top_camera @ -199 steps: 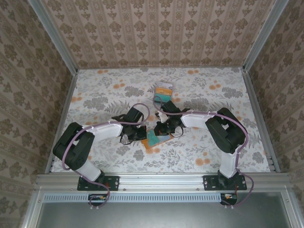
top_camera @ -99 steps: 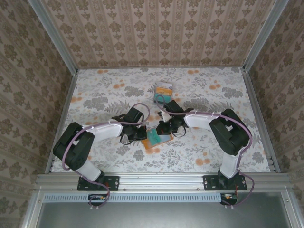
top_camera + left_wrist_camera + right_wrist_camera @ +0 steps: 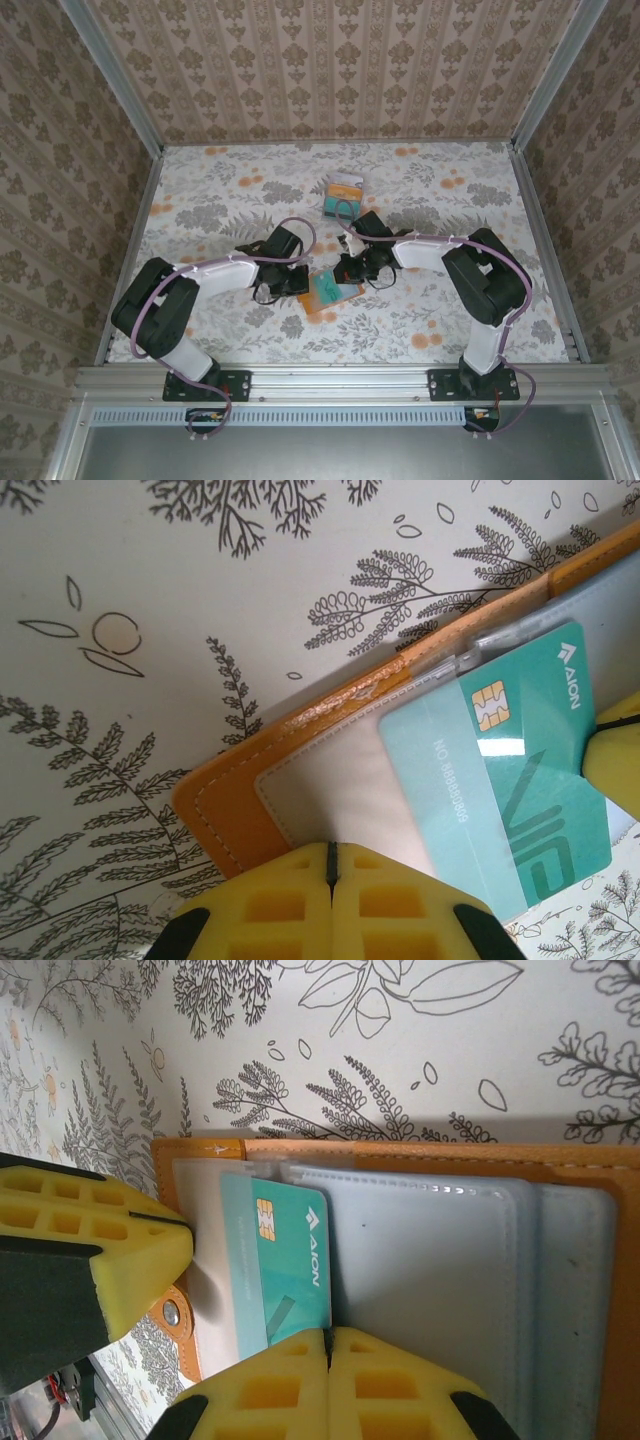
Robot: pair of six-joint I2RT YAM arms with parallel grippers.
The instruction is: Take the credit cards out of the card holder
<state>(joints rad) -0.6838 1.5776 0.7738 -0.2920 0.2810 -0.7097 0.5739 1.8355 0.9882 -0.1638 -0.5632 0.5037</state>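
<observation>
While the left pincer (image 3: 330, 852), pads together, sits over the card holder (image 3: 225, 815), the right pincer (image 3: 327, 1336) is likewise together; teal card (image 3: 285, 1260) just ahead of it.

both arms bent inward; left pincer (image 3: 330, 852) and right pincer (image 3: 327, 1338) fully closed, tips close together.

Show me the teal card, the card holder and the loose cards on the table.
teal card (image 3: 500, 770), left wrist view, printed face.
card holder (image 3: 215, 818), left wrist view, orange stitched border.
loose cards (image 3: 347, 185), top external view, top of the pile.
</observation>
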